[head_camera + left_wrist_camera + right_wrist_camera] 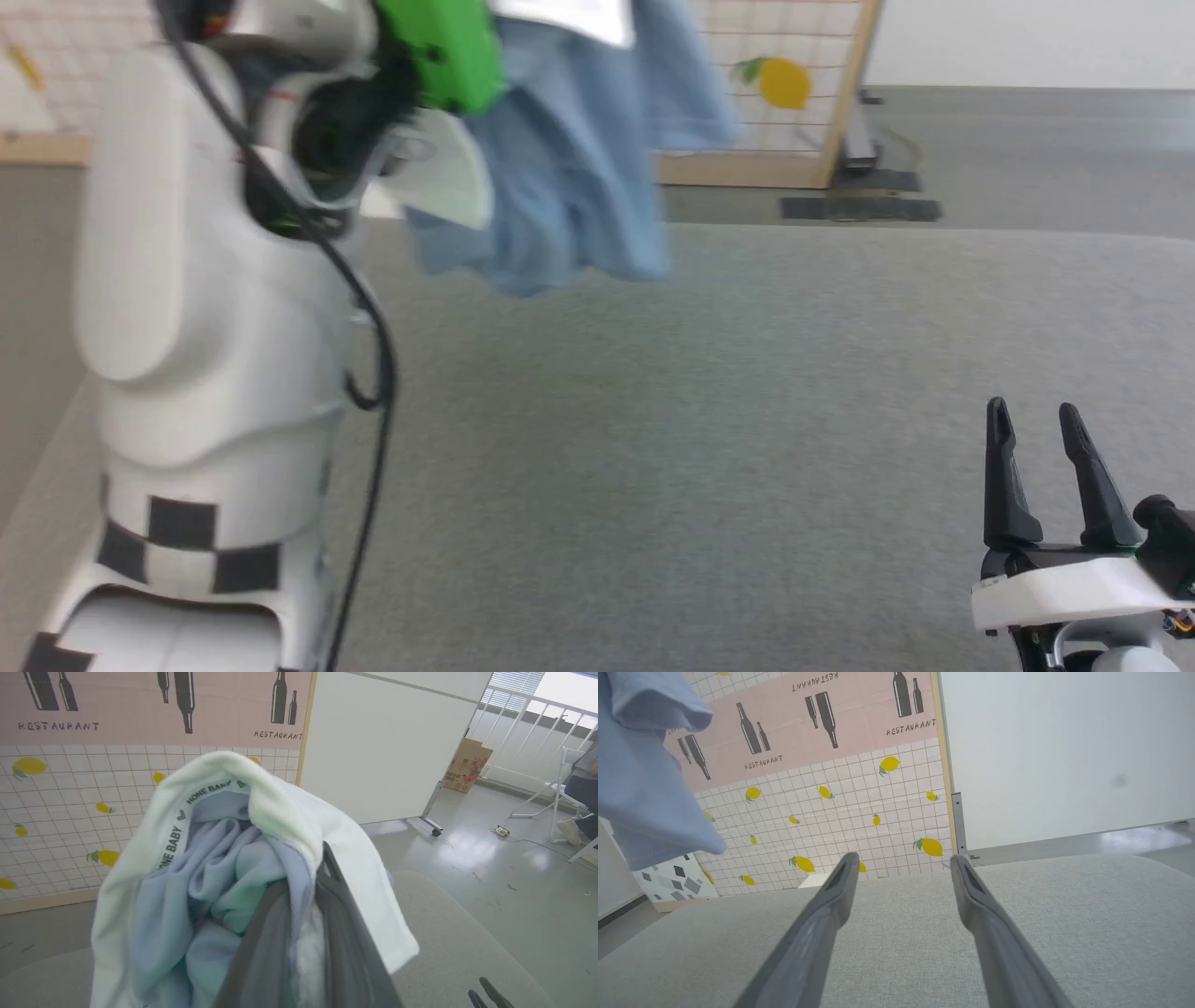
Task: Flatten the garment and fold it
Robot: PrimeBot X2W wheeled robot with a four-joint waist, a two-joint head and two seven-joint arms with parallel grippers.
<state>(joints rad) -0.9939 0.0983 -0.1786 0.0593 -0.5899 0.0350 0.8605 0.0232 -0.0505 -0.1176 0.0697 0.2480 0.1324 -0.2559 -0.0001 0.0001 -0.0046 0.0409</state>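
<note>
The garment [569, 168], a light blue shirt with a white collar, hangs bunched in the air above the far left of the grey padded table [747, 448]. My raised left arm [205, 280] holds it up. In the left wrist view my left gripper [303, 873] is shut on the garment [210, 868], with the collar draped over the fingers. My right gripper [1034, 411] is in the air at the near right, open and holding nothing. In the right wrist view the right gripper [903, 858] points across the table, and a hanging part of the garment [640, 788] shows at the upper left.
A lemon-patterned partition [840, 807] stands beyond the table's far edge, with a white panel on wheels [387, 746] beside it. Farther off are a cardboard box [467, 765], a floor cable, and a seated person [584, 788] at the right edge.
</note>
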